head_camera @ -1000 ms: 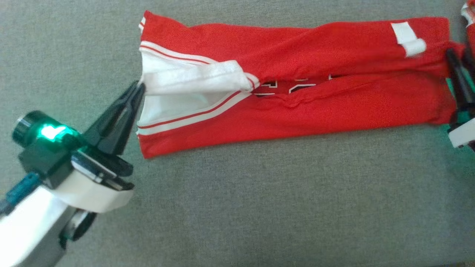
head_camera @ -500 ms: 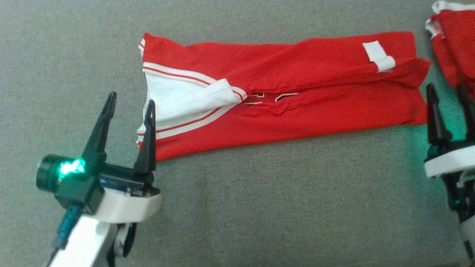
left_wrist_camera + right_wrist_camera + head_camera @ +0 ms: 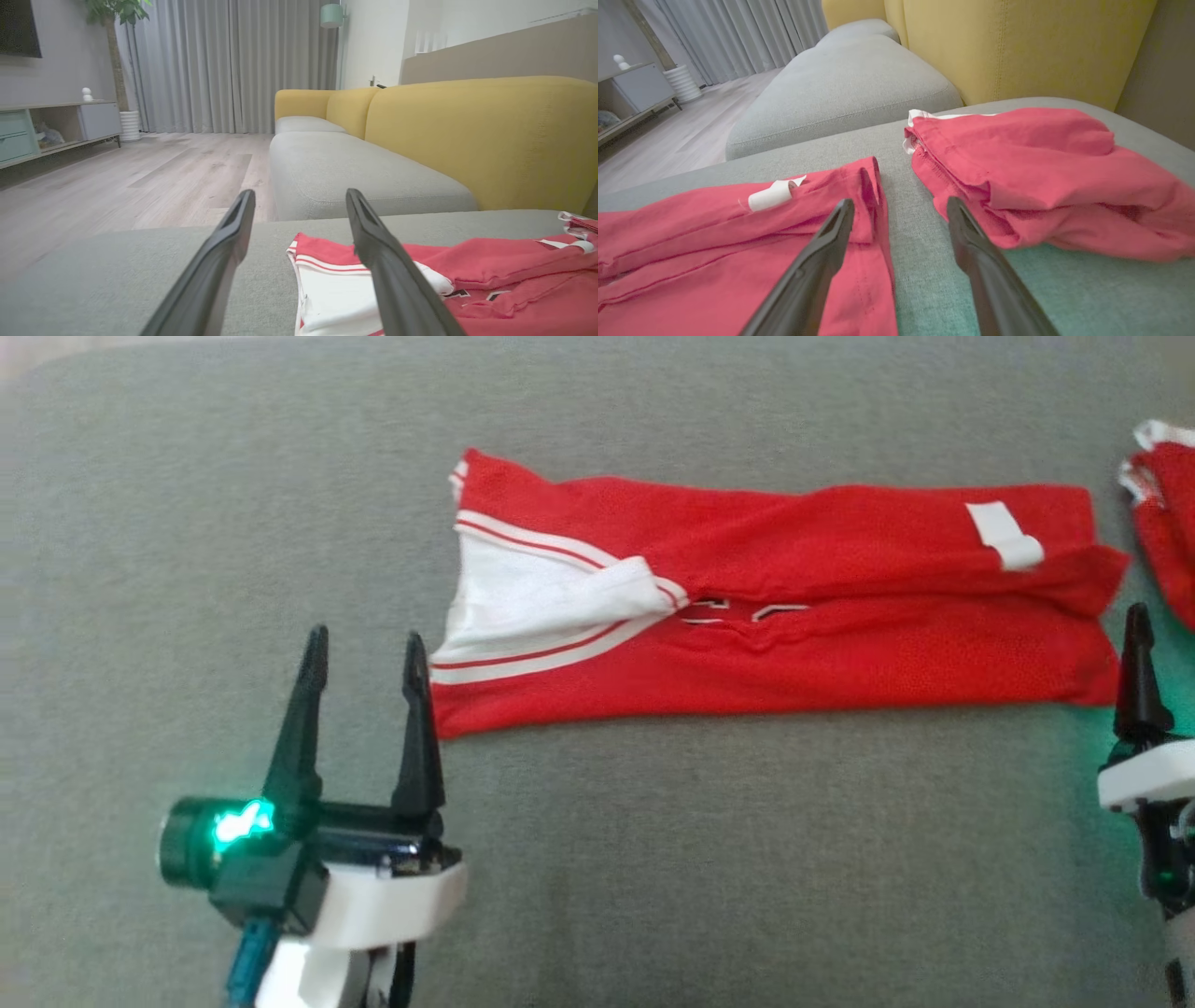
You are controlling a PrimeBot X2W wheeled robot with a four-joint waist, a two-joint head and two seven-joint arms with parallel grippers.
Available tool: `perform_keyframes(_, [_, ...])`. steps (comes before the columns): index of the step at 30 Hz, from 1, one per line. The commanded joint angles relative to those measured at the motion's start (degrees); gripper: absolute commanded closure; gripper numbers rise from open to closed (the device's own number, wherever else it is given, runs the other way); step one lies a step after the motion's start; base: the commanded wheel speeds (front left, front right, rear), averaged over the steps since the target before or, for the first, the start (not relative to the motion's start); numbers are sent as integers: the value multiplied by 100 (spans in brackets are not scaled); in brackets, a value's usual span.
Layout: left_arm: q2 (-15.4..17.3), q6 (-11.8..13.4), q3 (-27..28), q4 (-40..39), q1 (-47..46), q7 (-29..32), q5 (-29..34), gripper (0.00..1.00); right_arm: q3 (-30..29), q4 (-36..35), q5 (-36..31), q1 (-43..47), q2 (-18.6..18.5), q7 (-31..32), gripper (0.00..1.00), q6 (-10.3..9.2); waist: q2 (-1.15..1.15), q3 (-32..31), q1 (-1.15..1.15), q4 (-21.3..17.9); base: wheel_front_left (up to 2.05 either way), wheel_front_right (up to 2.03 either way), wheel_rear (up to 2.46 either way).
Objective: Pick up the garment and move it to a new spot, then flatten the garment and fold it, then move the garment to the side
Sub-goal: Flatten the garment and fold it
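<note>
The garment (image 3: 775, 625), red with white trim, lay on the grey cushion (image 3: 653, 859), folded into a long band running 9 to 3 o'clock in the head view. Black numerals showed at its central seam and a white tag (image 3: 1004, 534) near its 3 o'clock end. The left gripper (image 3: 366, 635) stood just beside its 7 o'clock corner, fingers spread, empty. The right wrist view showed the right gripper (image 3: 900, 202), spread and empty, pointing between that end and a second red garment (image 3: 1041, 172). The left wrist view added a yellow backrest (image 3: 467, 140).

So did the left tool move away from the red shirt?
Yes. Before, the left tool pinched the white end of the red shirt; now it is open and back toward the robot.
</note>
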Motion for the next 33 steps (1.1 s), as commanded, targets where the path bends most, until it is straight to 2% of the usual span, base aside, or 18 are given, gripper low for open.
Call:
perform_keyframes(1, [-61,-74,251,-174,30,-28,79,0,16,-45,-40,-220,-69,33,0,-4,0,-59,0,181,0,0,0])
perform_keyframes(8, [-344,-394,374,-125,148,-28,340,0,-156,743,-49,-683,-123,422,0,-4,0,11,0,481,0,0,0])
perform_keyframes(14, [-441,-532,541,-119,128,-28,457,0,-71,1462,-122,-963,-7,848,0,-4,0,108,0,514,0,0,0])
perform_keyframes(15, [-452,-543,578,-121,135,-28,465,0,-51,1528,-110,-995,37,891,10,-4,0,122,0,492,0,0,0])
perform_keyframes(16, [-452,-543,578,-121,135,-28,465,0,-51,1528,-110,-995,37,891,10,-4,0,122,0,492,0,0,0])
perform_keyframes(17, [-462,-555,613,-118,144,-28,473,0,-3,1565,-121,-1022,74,912,59,-4,0,137,0,462,0,0,0])
perform_keyframes(18, [-478,-592,665,-113,153,-28,486,0,112,1556,-102,-1065,164,907,100,-4,0,156,0,388,0,0,0])
perform_keyframes(26, [-517,-714,799,-102,131,-28,564,0,363,1343,130,-1139,207,550,100,-4,0,229,0,24,0,0,0])
perform_keyframes(33, [-528,-822,924,-90,129,-28,644,0,312,983,277,-1270,-157,427,100,-4,0,262,0,-260,0,0,0])
